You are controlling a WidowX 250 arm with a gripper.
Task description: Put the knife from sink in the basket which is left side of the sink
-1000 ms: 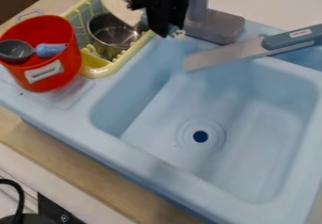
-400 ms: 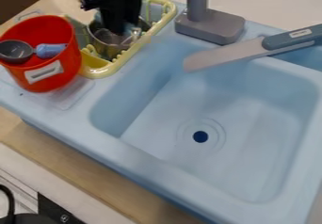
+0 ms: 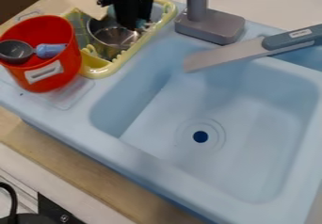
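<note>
Over the yellow basket (image 3: 97, 71), at the upper left, hangs my black gripper (image 3: 137, 24). It is shut on a knife-like toy (image 3: 85, 4) whose broad pale blade sticks out to the left; bits of its teal handle show beside the fingers, and the rest is hidden behind them. The basket stands left of the blue sink (image 3: 217, 112) with a metal pot inside, just below the gripper. A second, larger knife (image 3: 226, 55) with a blue-grey handle lies across the sink's back rim, its grey blade pointing left over the basin.
A red bucket (image 3: 47, 79) holding a grey ladle-like utensil (image 3: 16, 51) stands against the basket's left side. The grey faucet (image 3: 211, 24) rises between the basket and the larger knife. Black cable and equipment sit at the lower left.
My gripper and the held pale-bladed toy have moved left from near the faucet to over the basket, then slightly back right. The larger knife has stayed in place.
</note>
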